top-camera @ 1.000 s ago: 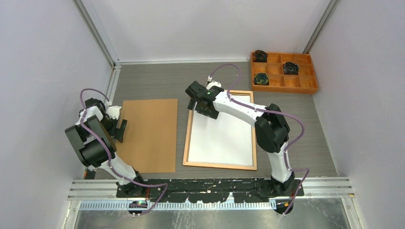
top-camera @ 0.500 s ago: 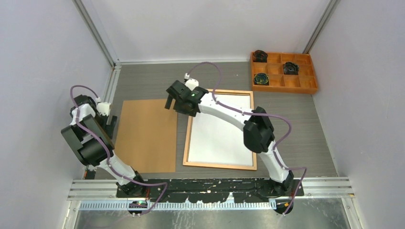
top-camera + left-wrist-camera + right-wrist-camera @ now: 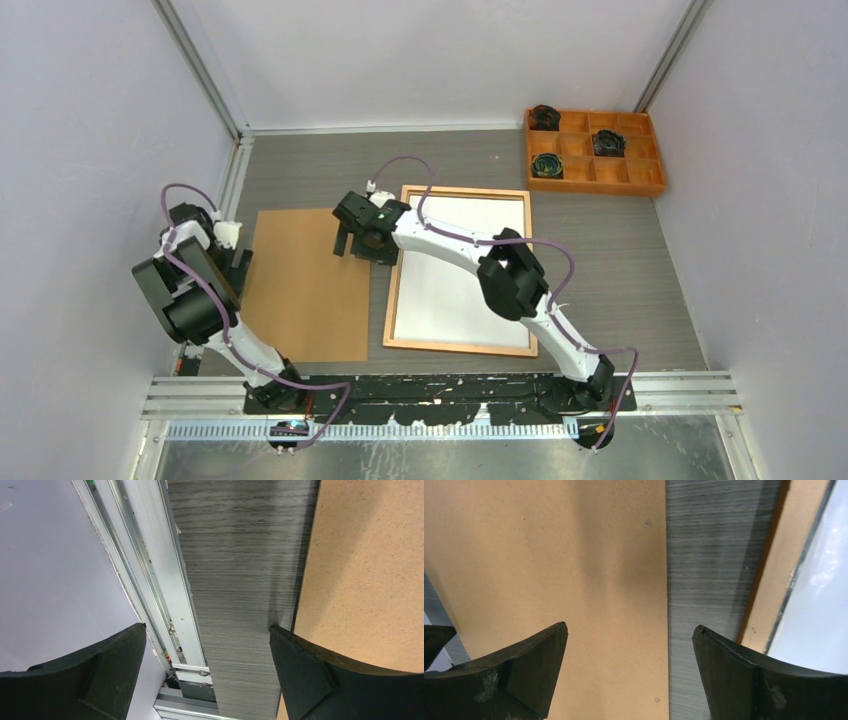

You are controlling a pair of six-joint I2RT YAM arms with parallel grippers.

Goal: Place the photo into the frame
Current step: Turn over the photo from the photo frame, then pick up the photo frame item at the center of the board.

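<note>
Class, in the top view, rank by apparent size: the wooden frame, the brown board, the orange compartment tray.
1. frame
2. brown board, only slightly smaller; a close call
3. orange compartment tray, clearly smallest

The backing board [image 3: 310,285] lies just left of the frame [image 3: 460,348].

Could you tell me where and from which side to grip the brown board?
I'd take the board by its long edge facing the frame, coming down from above, one finger in the table strip between them. It lies flat and thin, so only an edge offers a hold; the open right claw hangs over that edge.
</note>
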